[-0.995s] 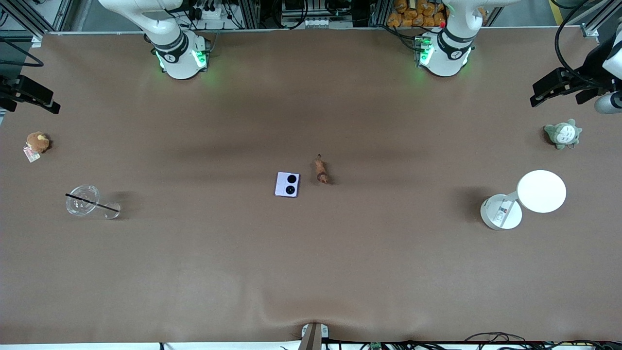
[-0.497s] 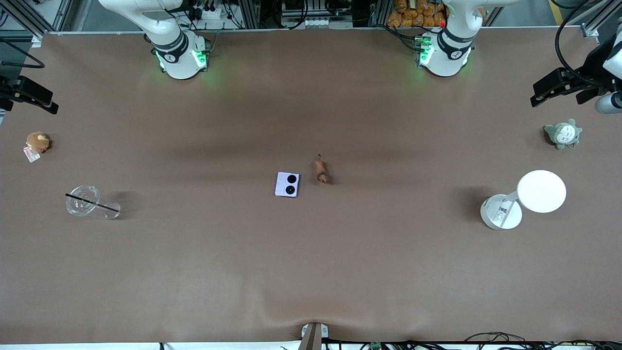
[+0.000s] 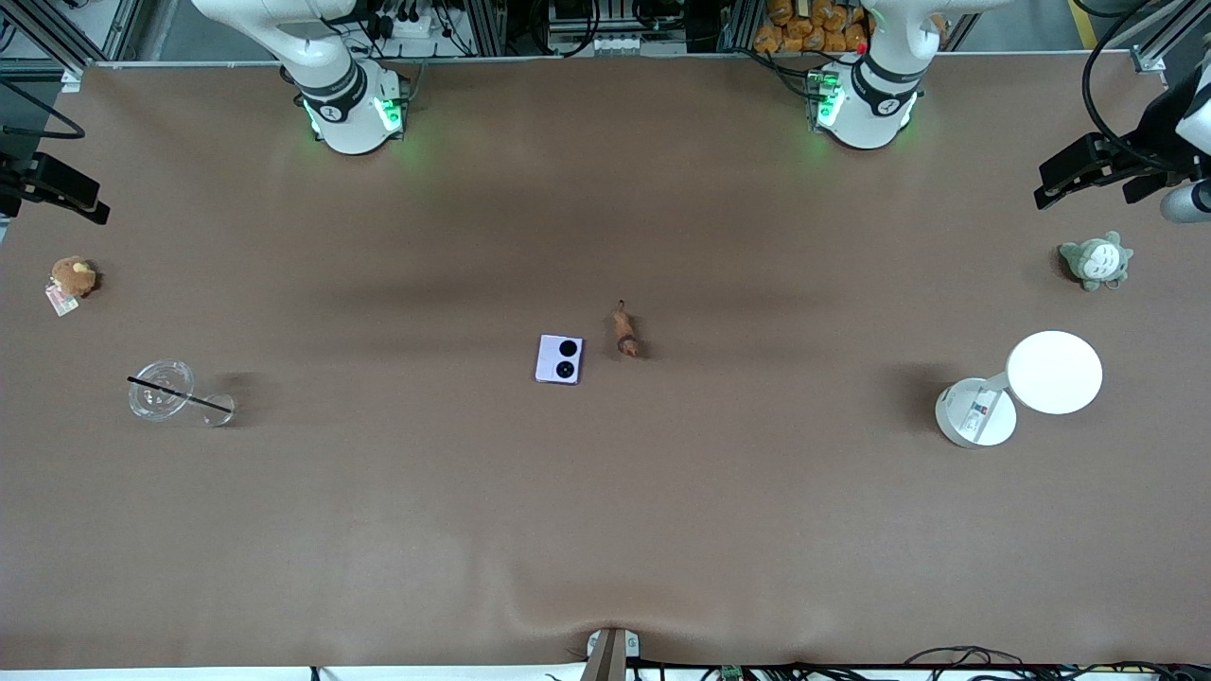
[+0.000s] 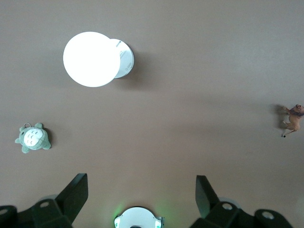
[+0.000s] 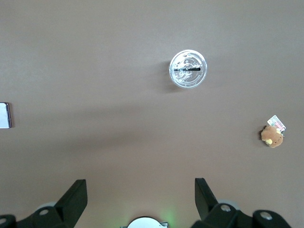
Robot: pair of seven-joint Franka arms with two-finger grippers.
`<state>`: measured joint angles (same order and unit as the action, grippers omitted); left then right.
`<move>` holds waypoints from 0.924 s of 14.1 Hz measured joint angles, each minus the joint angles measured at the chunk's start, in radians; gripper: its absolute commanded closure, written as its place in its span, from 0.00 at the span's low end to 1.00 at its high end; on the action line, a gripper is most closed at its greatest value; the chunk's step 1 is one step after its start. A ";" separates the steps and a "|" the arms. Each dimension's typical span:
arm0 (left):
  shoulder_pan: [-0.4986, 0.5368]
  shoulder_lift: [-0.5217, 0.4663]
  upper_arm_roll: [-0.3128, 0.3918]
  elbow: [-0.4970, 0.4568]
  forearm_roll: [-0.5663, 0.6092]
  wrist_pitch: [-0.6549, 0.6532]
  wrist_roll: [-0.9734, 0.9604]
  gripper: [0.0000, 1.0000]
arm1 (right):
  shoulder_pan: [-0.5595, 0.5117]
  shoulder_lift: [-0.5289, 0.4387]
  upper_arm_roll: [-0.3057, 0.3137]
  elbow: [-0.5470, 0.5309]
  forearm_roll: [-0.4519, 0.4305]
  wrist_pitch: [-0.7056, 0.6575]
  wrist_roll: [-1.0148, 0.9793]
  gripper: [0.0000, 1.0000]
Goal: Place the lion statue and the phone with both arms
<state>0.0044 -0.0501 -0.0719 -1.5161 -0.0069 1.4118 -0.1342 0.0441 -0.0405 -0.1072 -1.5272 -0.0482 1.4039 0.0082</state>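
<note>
The lilac phone lies flat at the table's middle, and its edge shows in the right wrist view. The small reddish-brown lion statue lies beside it, toward the left arm's end, and shows in the left wrist view. My left gripper hangs high over the left arm's end of the table, open and empty. My right gripper hangs high over the right arm's end, open and empty. Both are well apart from the phone and the lion.
A white round lamp and a grey-green plush sit at the left arm's end. A clear cup with a black straw and a brown plush with a tag sit at the right arm's end.
Both grippers have stayed in place at the table's ends. The phone and the lion statue have not moved.
</note>
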 measured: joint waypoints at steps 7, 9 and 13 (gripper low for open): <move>-0.013 0.010 -0.010 0.000 0.000 0.000 0.000 0.00 | 0.017 0.006 -0.003 -0.006 0.000 -0.025 0.001 0.00; -0.026 0.030 -0.020 0.000 0.000 0.000 0.000 0.00 | 0.017 0.006 -0.001 -0.006 0.000 -0.039 0.001 0.00; -0.083 0.099 -0.064 0.000 0.000 0.000 -0.106 0.00 | 0.033 0.006 0.011 -0.006 0.001 -0.039 0.001 0.00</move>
<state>-0.0790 0.0488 -0.1360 -1.5162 -0.0073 1.4121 -0.2400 0.0774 -0.0345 -0.0959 -1.5329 -0.0476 1.3647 0.0093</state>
